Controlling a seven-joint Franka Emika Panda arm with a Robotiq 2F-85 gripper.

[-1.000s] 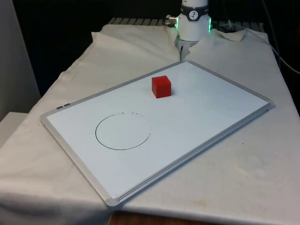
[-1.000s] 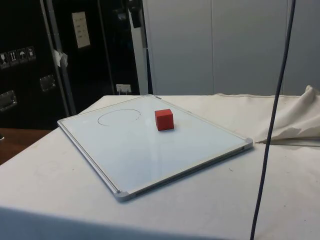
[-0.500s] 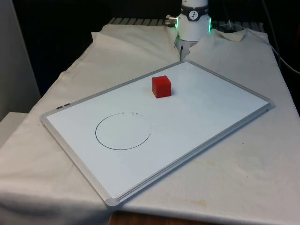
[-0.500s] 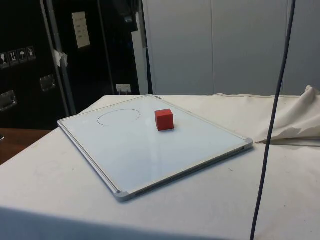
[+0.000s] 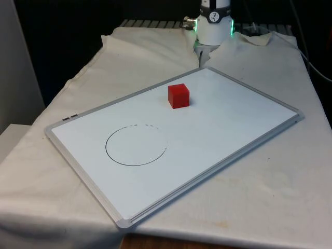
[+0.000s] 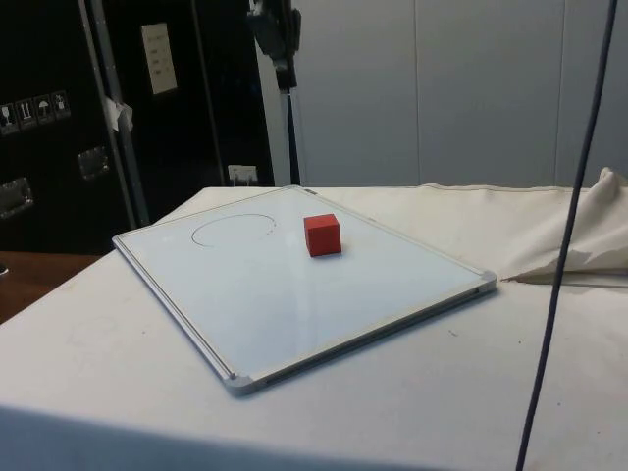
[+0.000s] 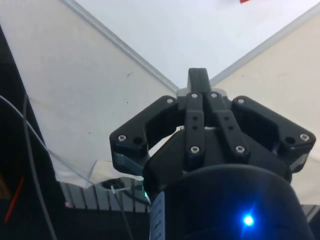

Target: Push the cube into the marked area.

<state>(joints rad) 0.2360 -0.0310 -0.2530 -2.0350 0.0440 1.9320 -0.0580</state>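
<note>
A red cube (image 5: pixel 178 96) rests on the white board (image 5: pixel 233 119), on the half nearer the robot. The marked area is a thin black circle (image 5: pixel 136 145) drawn on the board towards the front view's left, well apart from the cube. In the side view the cube (image 6: pixel 322 235) sits to the right of the circle (image 6: pixel 234 230). My gripper (image 7: pixel 198 75) is shut with nothing between its fingers and is high above the board's corner. A sliver of the cube (image 7: pixel 245 1) shows beyond it. In the side view the gripper (image 6: pixel 275 29) hangs far above the board (image 6: pixel 294 304).
The board lies at an angle on the white cloth (image 5: pixel 270 187). The cloth is bunched into folds near the robot's base (image 5: pixel 215 26). A dark cable (image 6: pixel 564 245) hangs down at the side view's right.
In the side view the gripper has come further into the picture at the top, and the hanging cable has swung to the right. Cube and board have not moved.
</note>
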